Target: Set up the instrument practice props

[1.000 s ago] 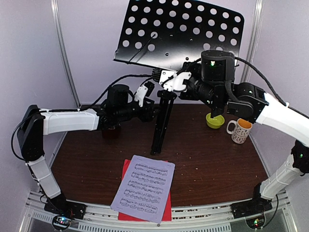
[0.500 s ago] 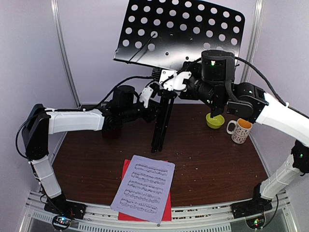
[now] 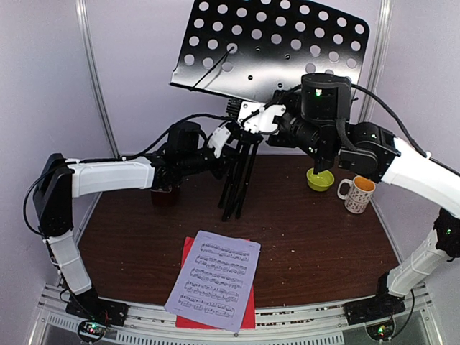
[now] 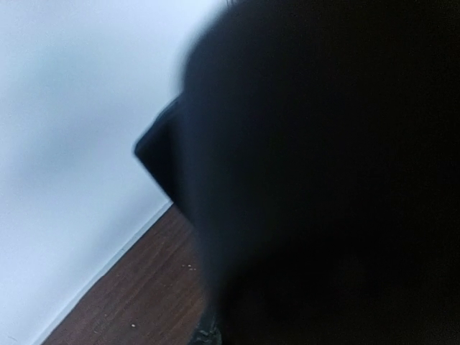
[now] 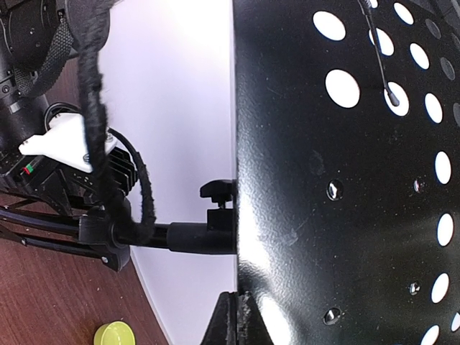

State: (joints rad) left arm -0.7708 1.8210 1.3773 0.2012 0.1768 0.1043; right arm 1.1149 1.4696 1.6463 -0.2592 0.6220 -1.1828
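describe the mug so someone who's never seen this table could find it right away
Start at the black perforated music stand at the back of the dark wooden table. Move right from its legs, past the small green bowl, toward the table's right edge. The mug stands there: white with dark spots, orange inside, handle toward the bowl, the only cup in view.

**Black Mass Crowding My Left Wrist Lens**

From my remote station, I am looking at a black mass (image 4: 323, 180) that is filling the centre and right of the frame. It is sitting so close that it is blurring into one soft-edged shape I cannot name. A blunt corner of it is jutting left at mid-height. A pale wall (image 4: 72, 93) is taking up the left side. A strip of brown table (image 4: 136, 302), flecked with light specks, is showing at lower left and meeting the wall along a slanting line.
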